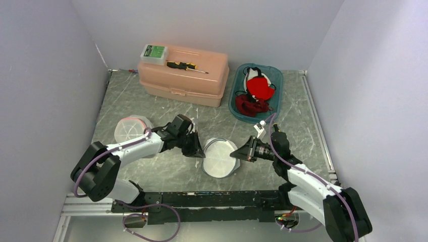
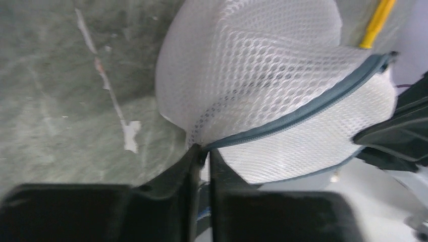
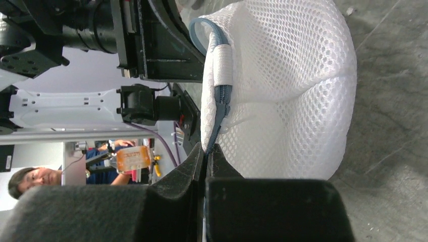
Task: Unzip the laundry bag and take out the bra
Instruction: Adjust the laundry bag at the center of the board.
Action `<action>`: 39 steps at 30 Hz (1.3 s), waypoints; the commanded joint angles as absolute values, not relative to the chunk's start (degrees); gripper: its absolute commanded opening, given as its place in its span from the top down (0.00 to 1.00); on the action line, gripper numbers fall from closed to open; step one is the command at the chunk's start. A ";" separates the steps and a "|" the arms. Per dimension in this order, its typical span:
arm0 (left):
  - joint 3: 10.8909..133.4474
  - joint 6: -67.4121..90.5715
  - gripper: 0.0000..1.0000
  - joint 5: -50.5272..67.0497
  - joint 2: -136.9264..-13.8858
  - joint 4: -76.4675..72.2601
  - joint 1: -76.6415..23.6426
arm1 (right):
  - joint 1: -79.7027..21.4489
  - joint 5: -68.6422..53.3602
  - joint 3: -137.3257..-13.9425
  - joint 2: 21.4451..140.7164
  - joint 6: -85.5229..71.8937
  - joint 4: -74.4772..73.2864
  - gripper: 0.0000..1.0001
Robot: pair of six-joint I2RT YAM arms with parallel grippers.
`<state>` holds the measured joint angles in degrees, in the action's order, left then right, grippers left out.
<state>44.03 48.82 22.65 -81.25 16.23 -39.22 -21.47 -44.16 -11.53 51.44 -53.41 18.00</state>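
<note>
Pinching the left rim of the laundry bag (image 1: 219,160), the left hand (image 1: 198,150) has its fingers pressed together on the mesh beside the zip (image 2: 303,108). The bag sits mid-worktop (image 1: 166,171), toward the near edge, between both hands. The right hand (image 1: 236,153) is clamped shut on the zip's pull end. The thin mesh could slip from the left pinch, dragging the whole bag rightward instead of unzipping. Nearly round, the bag's clearest line is the zip seam, curving around its rim. No bra shows through.
</note>
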 commanded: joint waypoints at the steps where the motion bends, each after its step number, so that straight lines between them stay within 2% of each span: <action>1: 47.59 45.35 0.76 16.37 -79.77 21.18 -38.91 | -20.06 -46.10 -10.84 55.33 -54.91 29.96 1.00; 3: 48.75 43.89 0.66 13.45 -78.38 23.66 -38.92 | -20.04 -46.15 -11.00 56.46 -54.69 30.38 1.00; 5: 50.01 42.62 0.61 10.27 -77.64 25.22 -38.86 | -20.01 -46.35 -11.26 57.08 -54.88 31.43 1.00; 10: 53.26 40.29 0.61 7.52 -79.80 27.73 -38.40 | -19.90 -47.09 -11.78 59.30 -55.71 34.33 1.00; 14: 52.44 40.21 0.58 5.38 -81.65 26.21 -38.21 | -19.57 -48.53 -9.76 63.45 -60.93 46.61 1.00; 16: 51.95 40.18 0.60 4.14 -83.58 25.77 -38.24 | -19.42 -48.67 -8.19 66.29 -63.43 54.15 1.00; 20: 51.50 40.61 0.69 4.39 -87.28 24.37 -37.98 | -19.16 -48.67 -6.07 73.51 -67.82 68.21 1.00; 25: 50.97 41.11 0.73 5.50 -88.88 22.71 -37.88 | -19.18 -46.32 -5.41 82.20 -67.62 76.65 1.00; 30: 50.74 41.00 0.73 4.43 -87.36 23.65 -37.81 | -19.20 -43.48 -6.31 88.19 -63.76 73.83 1.00; 33: 50.92 40.88 0.68 3.00 -85.10 24.95 -37.75 | -19.33 -41.65 -7.59 90.25 -58.04 66.87 1.00; 39: 51.82 41.63 0.60 0.10 -79.84 28.44 -37.80 | -19.34 -36.39 -7.45 92.36 -54.46 62.81 1.00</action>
